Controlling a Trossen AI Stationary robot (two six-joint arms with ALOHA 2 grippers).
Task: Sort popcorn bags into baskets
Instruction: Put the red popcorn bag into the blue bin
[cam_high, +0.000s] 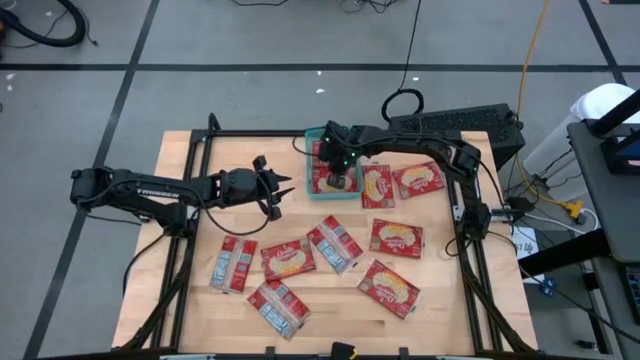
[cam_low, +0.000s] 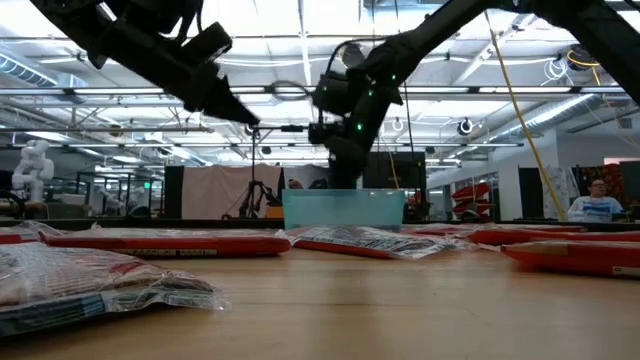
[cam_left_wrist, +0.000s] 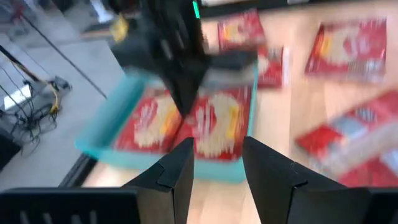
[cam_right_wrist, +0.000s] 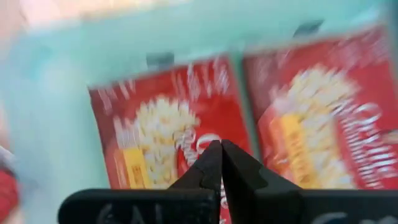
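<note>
1. Over the far middle of the table, the teal basket (cam_high: 313, 140) holds two popcorn bags side by side, seen clearly from the right wrist (cam_right_wrist: 163, 143); the right gripper (cam_high: 340, 170) hangs directly above them, fingers pressed together with nothing between them.
2. Judged progress: two bags sorted, the bulk not yet; the basket looks nearly full across its floor, so further bags would likely have to stack.
3. Left on the wood: two bags just beside the basket toward the right arm's base (cam_high: 378, 185), (cam_high: 418, 178); six more spread across the near half, e.g. (cam_high: 234, 264), (cam_high: 288, 260), (cam_high: 335, 244), (cam_high: 396, 238), (cam_high: 389, 287), (cam_high: 279, 307).
4. Left gripper (cam_high: 277, 192) hovers above bare wood to the left of the basket, fingers partly open, empty.
5. Hard to make out: the right arm covers much of the basket from above, so a third bag beneath cannot be ruled out; the low view shows only the basket's wall (cam_low: 343, 209), contents hidden; whether any table bags overlap is unclear.
</note>
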